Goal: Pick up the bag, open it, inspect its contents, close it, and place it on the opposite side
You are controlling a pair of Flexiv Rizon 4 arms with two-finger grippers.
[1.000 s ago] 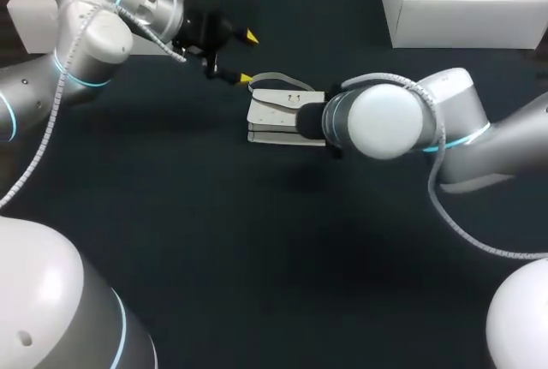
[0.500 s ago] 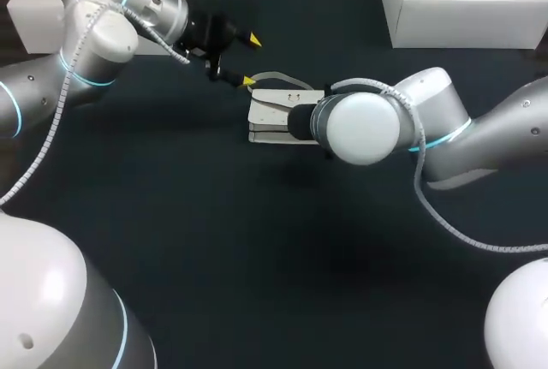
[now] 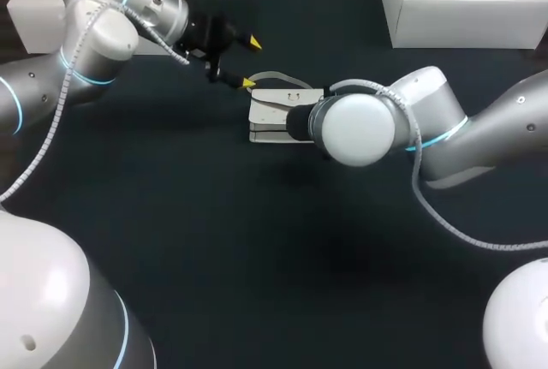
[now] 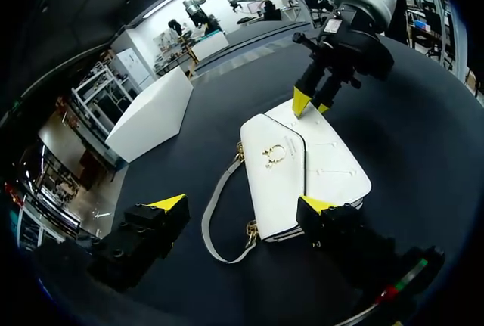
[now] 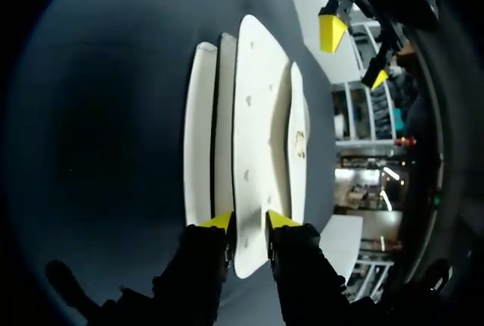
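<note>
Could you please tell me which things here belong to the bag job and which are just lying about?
Job:
bag, lying flat
strap
right jaws, shut on the bag's edge
left jaws, open, by the strap end

Lying about:
right box, far right corner
left box, far left corner

the bag (image 3: 270, 114) is a small, flat white handbag lying on its back on the dark table (image 3: 214, 241), toward the far middle. its front flap (image 4: 276, 182) is closed, with the gold clasp (image 4: 274, 155) facing up. a pale strap (image 4: 205, 228) on gold rings loops out flat beside it
</note>
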